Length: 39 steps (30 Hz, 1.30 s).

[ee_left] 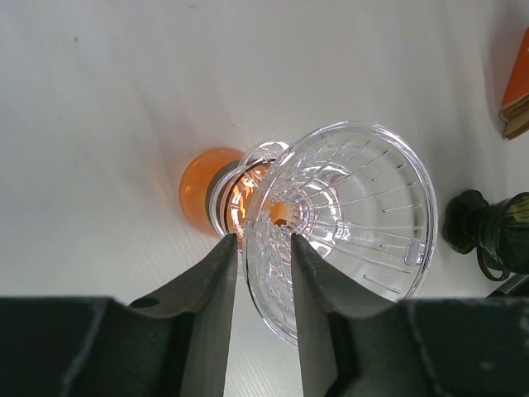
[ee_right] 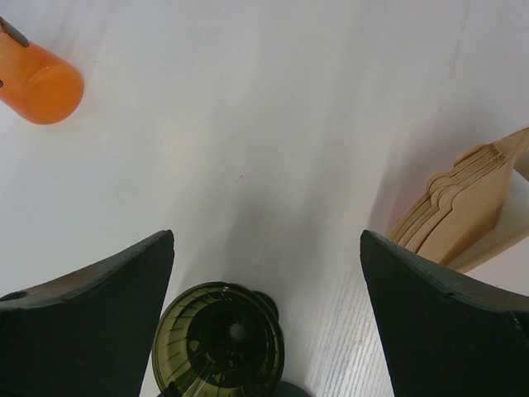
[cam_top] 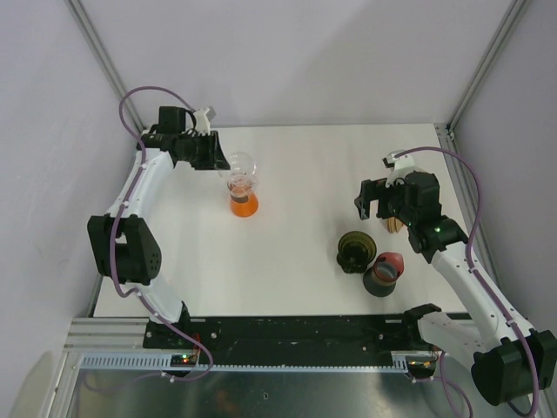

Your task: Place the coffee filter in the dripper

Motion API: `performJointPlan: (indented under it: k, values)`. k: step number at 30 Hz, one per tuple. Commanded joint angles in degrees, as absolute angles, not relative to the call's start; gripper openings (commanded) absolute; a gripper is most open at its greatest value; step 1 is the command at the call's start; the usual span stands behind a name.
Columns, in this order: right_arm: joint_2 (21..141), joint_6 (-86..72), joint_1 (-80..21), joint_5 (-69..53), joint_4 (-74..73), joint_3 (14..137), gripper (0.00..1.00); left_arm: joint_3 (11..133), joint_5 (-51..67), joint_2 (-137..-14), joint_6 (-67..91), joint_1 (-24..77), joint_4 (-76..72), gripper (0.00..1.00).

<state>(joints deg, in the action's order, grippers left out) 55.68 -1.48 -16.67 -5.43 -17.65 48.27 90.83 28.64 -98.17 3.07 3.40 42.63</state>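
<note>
Filter pickup is the step in hand. Filters [ee_right: 467,203] lie stacked just beside the right gripper [ee_right: 266,240], whose jaws are wide and empty. Left gripper [ee_left: 264,241] straddles the dripper [ee_left: 355,215] rim loosely, jaws parted. Next move: lower right gripper and pinch a single filter.

The white table [cam_top: 296,174] is carrying an orange cup [cam_top: 244,205], a green dripper [cam_top: 356,250], a red-rimmed cup [cam_top: 384,273] and paper filters [ee_right: 463,219].

light: bright, even, overhead | shadows: faint, soft on white desk [cam_top: 296,165] | glare: sparkles on clear dripper [ee_left: 355,207] | focus: right end effector fingers [ee_right: 83,322] soft at 7 and 5 o'clock
</note>
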Motion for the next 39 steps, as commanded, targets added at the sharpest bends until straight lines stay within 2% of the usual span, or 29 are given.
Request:
performJointPlan:
  k: [1, 4, 8, 12, 19, 21, 24, 27, 28, 34, 39]
  values:
    - [55.75, -1.41, -16.95, -5.19, -16.2, 50.8, 0.99, 93.19, 28.05, -97.01, 3.41, 2.87, 42.76, 0.37]
    - [55.62, -1.26, -16.96, -4.93, -16.34, 50.8, 0.99, 92.98, 27.82, -96.23, 3.18, 2.49, 42.75, 0.39]
    - [55.39, -2.34, -16.6, -1.37, -16.08, 50.8, 0.99, 93.67, 27.27, -94.49, 2.02, 2.3, 42.75, 0.54]
    - [54.71, -7.13, -12.81, 3.4, -14.74, 50.8, 0.99, 94.59, 27.16, -92.2, -0.59, 2.26, 42.67, 0.64]
    - [56.85, -14.95, -1.48, -10.72, -9.35, 50.75, 0.99, 94.35, 29.78, -88.17, -4.49, 2.45, 42.51, 0.69]
    - [58.09, -14.61, -0.9, -10.35, -8.27, 50.83, 0.9, 93.77, 30.3, -86.95, -5.52, 2.61, 42.4, 0.69]
    - [59.96, -11.91, -2.27, 1.33, -10.72, 52.02, 0.71, 92.98, 30.12, -85.13, -7.42, 3.1, 42.33, 0.7]
    - [63.13, -9.04, -5.1, 11.87, -14.89, 54.59, 0.62, 92.56, 29.35, -83.45, -9.26, 3.69, 42.29, 0.7]
    - [64.22, -7.77, -7.29, 16.13, -15.79, 55.46, 0.62, 92.47, 29.09, -83.08, -9.73, 4.0, 42.28, 0.7]
    - [73.2, -3.26, -16.69, 33.53, -18.83, 60.31, 0.83, 91.63, 29.14, -82.07, -11.58, 7.19, 42.33, 0.7]
    - [79.04, -2.68, -15.7, 35.85, -19.8, 61.82, 0.86, 90.9, 31.06, -81.98, -11.89, 8.03, 42.32, 0.7]
